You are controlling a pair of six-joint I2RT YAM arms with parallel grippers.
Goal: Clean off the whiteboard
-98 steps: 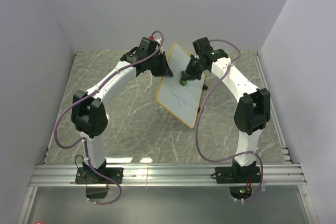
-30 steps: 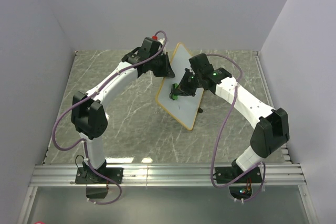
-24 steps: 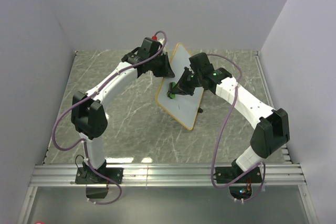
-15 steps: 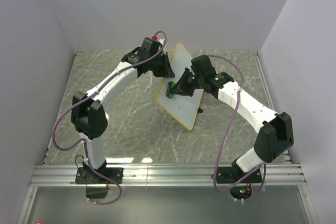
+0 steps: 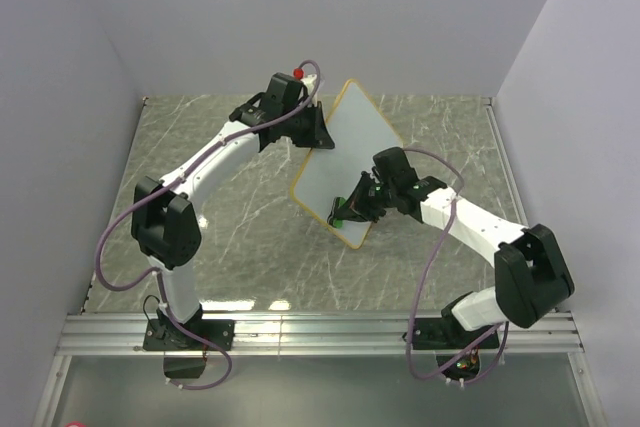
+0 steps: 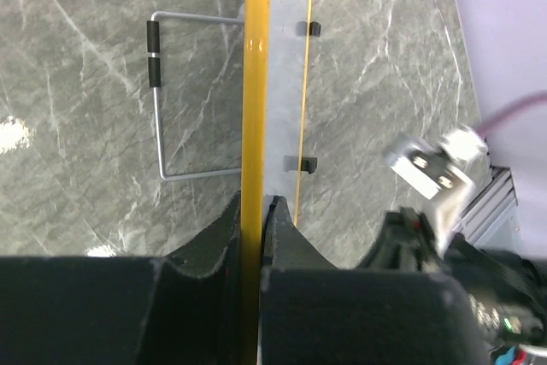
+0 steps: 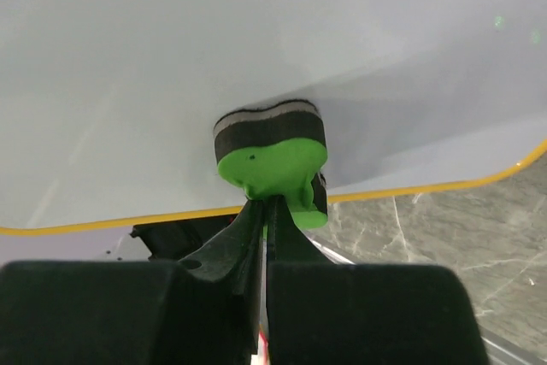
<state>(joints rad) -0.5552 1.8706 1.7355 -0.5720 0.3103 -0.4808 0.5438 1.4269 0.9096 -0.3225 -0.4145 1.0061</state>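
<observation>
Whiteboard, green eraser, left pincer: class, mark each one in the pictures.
whiteboard (image 5: 345,162): top external view, bare white face.
green eraser (image 7: 275,162): right wrist view, green body.
left pincer (image 6: 255,203): left wrist view, midway between fingertips.

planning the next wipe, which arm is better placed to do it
Right. The right fingers pinch the green eraser, its felt against the whiteboard near the lower rim. The left fingers are clamped on the board's rim, propping it up.

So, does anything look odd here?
Only the whiteboard: it is tilted up rather than flat, its rim pinched by the left gripper, while the right gripper holds a green eraser against its lower edge. No damage visible.
</observation>
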